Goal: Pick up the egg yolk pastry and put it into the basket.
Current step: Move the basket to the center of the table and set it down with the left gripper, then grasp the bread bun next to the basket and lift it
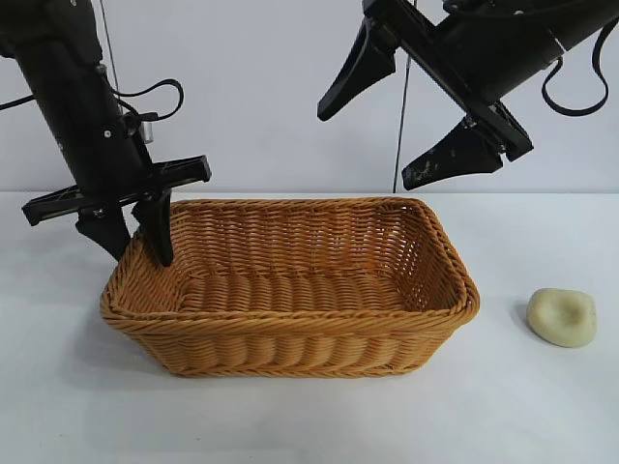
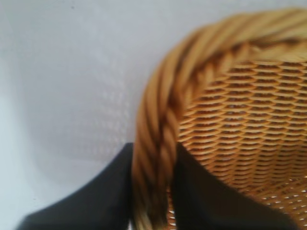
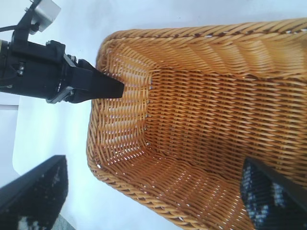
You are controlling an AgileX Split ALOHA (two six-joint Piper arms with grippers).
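White table [image 1: 309,425]: pastry [image 1: 562,317] lies right of basket [image 1: 290,333], apart. L gripper [image 1: 137,244] straddles basket's left rim, fingers pinching it. R gripper [image 1: 397,130] hangs wide open above.

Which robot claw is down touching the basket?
The left gripper: its fingers straddle the braided rim of the basket at one corner. The right gripper hangs open high above it.

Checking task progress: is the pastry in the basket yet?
No. In the exterior view the egg yolk pastry lies on the table, right of the basket.
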